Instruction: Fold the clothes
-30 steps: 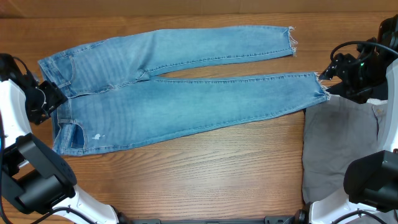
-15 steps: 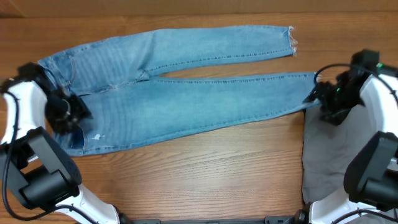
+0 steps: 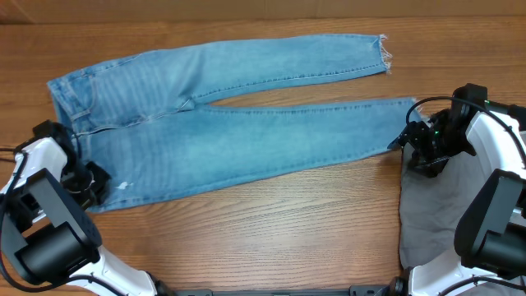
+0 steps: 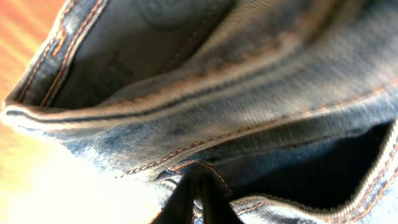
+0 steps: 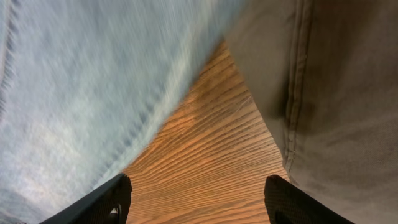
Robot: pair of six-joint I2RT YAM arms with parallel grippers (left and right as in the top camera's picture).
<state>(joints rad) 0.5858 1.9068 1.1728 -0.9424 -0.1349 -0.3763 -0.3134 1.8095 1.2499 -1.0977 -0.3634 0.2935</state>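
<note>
The jeans (image 3: 246,131) lie lengthwise between the arms: left fingers (image 4: 186,205) clenched on the waistband (image 4: 155,112), right fingers (image 5: 106,202) released, the ankle hem (image 3: 404,111) just beside them, not yet between.

No text, label, brand or number is readable in any view. The jeans (image 3: 246,131) show only orange stitching up close, no legible tag.
</note>
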